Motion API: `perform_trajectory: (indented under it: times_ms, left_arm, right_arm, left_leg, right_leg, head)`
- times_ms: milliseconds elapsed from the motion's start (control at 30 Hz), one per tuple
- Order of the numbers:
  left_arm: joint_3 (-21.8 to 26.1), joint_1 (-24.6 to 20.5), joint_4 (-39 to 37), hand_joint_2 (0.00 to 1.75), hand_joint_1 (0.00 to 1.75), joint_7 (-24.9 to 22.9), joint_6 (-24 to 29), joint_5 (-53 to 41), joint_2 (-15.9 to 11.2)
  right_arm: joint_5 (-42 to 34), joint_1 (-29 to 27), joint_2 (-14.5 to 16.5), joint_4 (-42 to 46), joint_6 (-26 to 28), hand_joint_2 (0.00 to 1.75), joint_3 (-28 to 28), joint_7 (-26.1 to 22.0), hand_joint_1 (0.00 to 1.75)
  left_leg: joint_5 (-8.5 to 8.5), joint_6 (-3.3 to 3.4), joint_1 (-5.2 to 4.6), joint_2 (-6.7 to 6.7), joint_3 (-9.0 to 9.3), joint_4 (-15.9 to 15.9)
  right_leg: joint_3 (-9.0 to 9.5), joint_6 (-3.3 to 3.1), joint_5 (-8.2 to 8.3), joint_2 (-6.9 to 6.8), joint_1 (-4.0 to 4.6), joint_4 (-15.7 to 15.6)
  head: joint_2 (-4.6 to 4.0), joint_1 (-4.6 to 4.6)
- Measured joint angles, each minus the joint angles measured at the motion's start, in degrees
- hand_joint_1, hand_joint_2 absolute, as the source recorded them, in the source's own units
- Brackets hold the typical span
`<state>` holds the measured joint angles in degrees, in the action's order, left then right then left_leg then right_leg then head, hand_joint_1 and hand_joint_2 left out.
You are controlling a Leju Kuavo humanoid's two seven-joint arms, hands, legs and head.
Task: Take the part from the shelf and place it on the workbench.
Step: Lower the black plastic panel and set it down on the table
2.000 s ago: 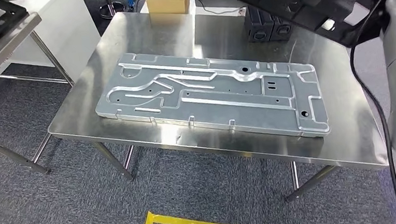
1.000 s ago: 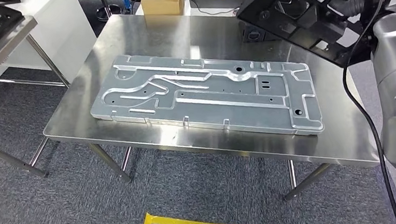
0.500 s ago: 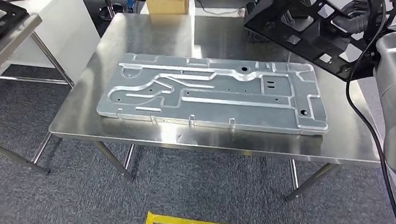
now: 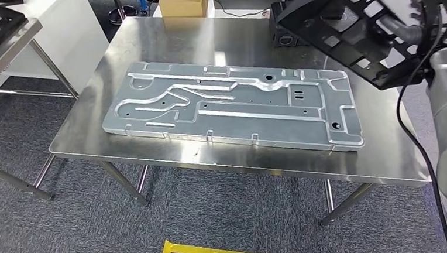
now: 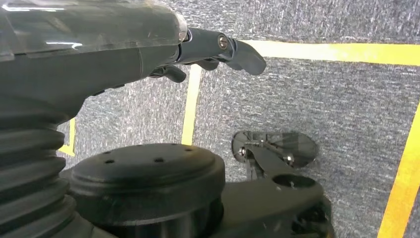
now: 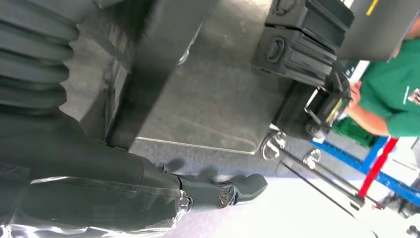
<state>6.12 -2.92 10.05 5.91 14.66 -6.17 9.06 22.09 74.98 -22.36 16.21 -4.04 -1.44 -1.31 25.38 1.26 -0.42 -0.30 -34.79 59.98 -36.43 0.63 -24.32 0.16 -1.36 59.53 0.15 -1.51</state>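
Black frame part (image 4: 353, 27): held tilted in the air over the workbench's (image 4: 163, 42) far right corner, upper edge cut off. Right hand (image 4: 409, 30) grips it, fingers mostly hidden. Left hand (image 5: 148, 49): above carpet, holding nothing, fingers loosely extended.

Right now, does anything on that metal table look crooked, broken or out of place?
Nothing stands out. The big grey metal plate lies flat on the table. The black frame is tilted only because the right hand holds it above the table.
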Motion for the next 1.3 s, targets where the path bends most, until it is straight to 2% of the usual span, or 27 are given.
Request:
perform_trajectory:
  times_ms: [100,167,200,267,300,333,367,433,500,600,667,700,767,800,833,867,933,1000,1033,1100,1167,1200,1233,1300]
  left_arm:
    - [0.0,0.1,0.0,0.0,0.0,0.8,-0.1,0.0,-0.1]
    - [0.0,0.0,0.0,0.0,0.0,1.4,-0.1,0.0,-0.1]
    - [0.0,0.0,0.0,0.0,0.0,1.6,-0.1,0.0,0.0]
    - [0.0,0.0,0.0,0.0,0.0,2.0,-0.1,0.0,0.0]
    - [0.0,0.0,0.0,0.0,0.0,2.1,-0.2,0.1,0.0]
    - [0.0,0.0,0.0,0.0,0.0,2.2,-0.4,0.1,0.0]
    - [0.0,0.0,0.0,0.0,0.0,2.3,-0.6,0.1,0.0]
    - [0.0,0.0,0.0,0.0,0.0,2.4,-0.8,0.1,0.0]
    - [0.0,-0.1,0.0,0.0,0.0,2.5,-0.9,0.2,-0.1]
    - [0.0,-0.1,0.0,0.0,0.0,2.6,-0.9,0.2,-0.2]
    - [0.0,-0.1,0.0,0.0,0.0,2.6,-0.9,0.2,-0.3]
    - [0.0,-0.1,0.0,0.0,0.0,2.6,-0.9,0.2,-0.3]
    - [0.0,-0.1,0.0,0.0,0.0,2.5,-0.9,0.2,-0.4]
    - [0.0,-0.1,0.0,0.0,0.0,2.5,-0.9,0.2,-0.4]
    - [0.0,-0.1,0.0,0.0,0.0,2.5,-0.8,0.2,-0.4]
    - [0.0,-0.1,0.0,0.0,0.0,2.5,-0.8,0.2,-0.4]
    - [0.0,-0.1,0.0,0.0,0.0,2.5,-0.7,0.2,-0.4]
    - [0.0,-0.1,0.0,0.0,0.0,2.5,-0.4,0.3,-0.5]
    - [0.0,-0.1,0.0,0.0,0.0,2.5,-0.2,0.3,-0.5]
    - [0.0,-0.1,0.0,0.0,0.0,2.5,0.1,0.3,-0.5]
    - [0.1,-0.1,0.0,0.0,0.0,2.5,0.4,0.3,-0.4]
    - [0.1,-0.1,0.0,0.0,0.0,2.5,0.5,0.3,-0.4]
    - [0.1,-0.1,0.0,0.0,0.0,2.6,0.5,0.3,-0.3]
    - [0.1,-0.1,0.0,0.0,0.0,2.6,0.5,0.3,-0.1]
  right_arm:
    - [0.0,0.0,-0.8,0.0,0.0,0.0,0.5,-0.1,0.0]
    - [0.0,0.1,-1.6,0.1,0.0,0.0,0.7,-0.2,0.0]
    - [-0.1,0.2,-2.1,0.1,0.0,0.0,0.8,-0.2,0.0]
    - [-0.2,0.3,-2.9,0.1,0.0,0.0,0.9,-0.3,0.0]
    - [-0.2,0.3,-3.2,0.1,0.0,0.0,1.0,-0.3,0.0]
    - [-0.2,0.2,-3.4,0.1,0.0,0.0,1.2,-0.3,0.0]
    - [-0.2,0.1,-3.7,0.1,0.0,0.0,1.3,-0.3,0.0]
    - [-0.2,0.3,-4.1,0.1,0.0,0.0,1.5,-0.4,0.0]
    - [-0.2,0.5,-4.3,0.1,0.1,0.0,1.7,-0.4,0.0]
    - [-0.1,0.5,-4.5,0.1,0.3,0.0,1.8,-0.3,0.0]
    - [0.1,0.6,-4.5,0.1,0.4,0.0,1.9,-0.1,0.0]
    - [0.2,0.6,-4.5,0.1,0.4,0.0,2.0,0.0,0.0]
    - [0.5,0.6,-4.5,0.1,0.5,0.0,2.0,0.2,0.0]
    - [0.6,0.6,-4.5,0.1,0.5,0.0,2.0,0.3,0.0]
    - [0.8,0.6,-4.5,0.1,0.5,0.0,2.0,0.4,0.0]
    - [0.9,0.6,-4.5,0.1,0.5,0.0,2.0,0.4,0.0]
    - [1.0,0.6,-4.5,0.2,0.6,0.0,2.0,0.5,0.0]
    - [1.2,0.8,-4.5,0.1,0.9,0.0,2.0,0.7,0.0]
    - [1.3,0.8,-4.4,0.1,1.0,0.0,2.0,0.8,0.0]
    - [1.8,0.9,-4.4,0.1,1.2,0.0,2.0,1.3,0.0]
    - [2.3,1.0,-4.5,0.2,1.2,0.0,2.0,1.7,0.0]
    - [2.5,1.2,-4.6,0.2,1.2,0.0,2.0,1.9,0.0]
    - [2.8,1.3,-4.7,0.1,1.2,0.0,2.0,2.2,0.0]
    - [3.2,1.5,-4.8,0.1,1.1,0.0,2.0,2.9,0.0]
  left_leg:
    - [-0.33,0.44,-0.09,0.01,0.31,-1.3]
    - [-1.04,1.06,0.09,0.06,0.62,-2.3]
    - [-1.32,1.27,0.18,0.06,0.74,-2.7]
    - [-1.44,1.48,0.09,0.0,0.67,-2.7]
    - [-1.42,1.48,0.08,0.0,0.64,-2.7]
    - [-1.37,1.46,0.08,-0.01,0.63,-2.6]
    - [-1.28,1.41,0.09,-0.01,0.62,-2.4]
    - [-0.86,1.06,0.09,-0.02,0.52,-1.8]
    - [-0.41,0.52,-0.11,-0.05,0.23,-1.0]
    - [-0.24,-0.09,-0.3,-0.06,-0.01,-0.9]
    - [1.01,-0.71,-0.22,-0.03,-0.64,0.7]
    - [2.52,-1.05,-0.11,-0.02,-1.67,3.1]
    - [6.25,-1.52,0.15,0.0,-5.03,10.7]
    - [7.37,-1.61,0.24,0.01,-6.6,14.0]
    - [7.47,-1.6,0.27,0.01,-7.43,15.7]
    - [6.42,-1.46,0.28,0.0,-7.2,15.0]
    - [2.3,-0.72,0.14,-0.01,-4.04,7.9]
    - [-0.19,0.13,-0.16,-0.01,-0.87,1.1]
    - [-0.41,0.36,-0.33,-0.02,-0.25,-0.4]
    - [-0.49,0.59,-0.47,-0.01,-0.04,-1.2]
    - [-1.16,1.05,-0.28,0.06,0.38,-2.2]
    - [-1.5,1.29,-0.15,0.1,0.59,-2.8]
    - [-1.69,1.42,-0.08,0.12,0.69,-3.1]
    - [-1.72,1.57,-0.07,0.11,0.64,-3.1]
  right_leg:
    - [-0.1,1.1,0.28,-0.06,-0.13,-0.3]
    - [-0.78,1.58,-1.1,-0.06,-0.26,1.3]
    - [-1.83,1.69,-2.66,-0.05,-0.32,3.7]
    - [-5.12,1.91,-6.18,-0.02,-0.3,11.0]
    - [-6.45,2.07,-7.06,-0.03,-0.32,13.8]
    - [-6.94,2.21,-6.89,-0.06,-0.39,14.8]
    - [-6.31,2.32,-5.67,-0.1,-0.48,13.6]
    - [-2.51,2.42,-2.19,-0.18,-0.65,6.4]
    - [0.16,2.01,-0.58,-0.07,-0.48,0.9]
    - [0.22,0.97,-0.54,0.07,-0.33,0.2]
    - [0.25,0.31,-0.4,0.04,-0.57,0.1]
    - [0.3,0.04,-0.35,0.0,-0.65,0.0]
    - [0.28,-0.26,-0.38,-0.05,-0.54,0.0]
    - [0.28,-0.3,-0.39,-0.06,-0.48,0.0]
    - [0.29,-0.32,-0.41,-0.06,-0.42,0.0]
    - [0.34,-0.33,-0.43,-0.04,-0.34,0.0]
    - [0.5,-0.31,-0.48,0.0,-0.18,0.0]
    - [0.44,-0.07,-0.47,0.02,0.02,0.0]
    - [0.33,0.16,-0.39,0.03,0.0,-0.1]
    - [0.26,0.86,-0.13,0.06,-0.1,-0.4]
    - [0.02,1.42,-0.83,0.0,-0.27,0.3]
    - [-0.75,1.59,-2.06,-0.01,-0.32,2.1]
    - [-2.11,1.7,-3.85,-0.02,-0.37,5.2]
    - [-5.64,2.01,-7.27,0.0,-0.36,12.7]
  head:
    - [0.0,0.0]
    - [0.0,0.15]
    - [0.0,0.26]
    - [0.0,0.4]
    - [0.0,0.42]
    - [0.0,0.42]
    - [0.0,0.43]
    - [0.0,0.43]
    - [-0.01,0.38]
    - [-0.01,0.35]
    - [0.0,0.26]
    - [0.0,0.2]
    - [0.0,0.09]
    - [0.0,0.09]
    - [0.0,0.09]
    - [0.0,0.09]
    - [0.0,0.09]
    - [0.0,0.11]
    - [0.0,0.14]
    - [0.0,0.11]
    - [-0.01,0.16]
    - [-0.01,0.2]
    - [-0.01,0.22]
    - [0.0,0.22]
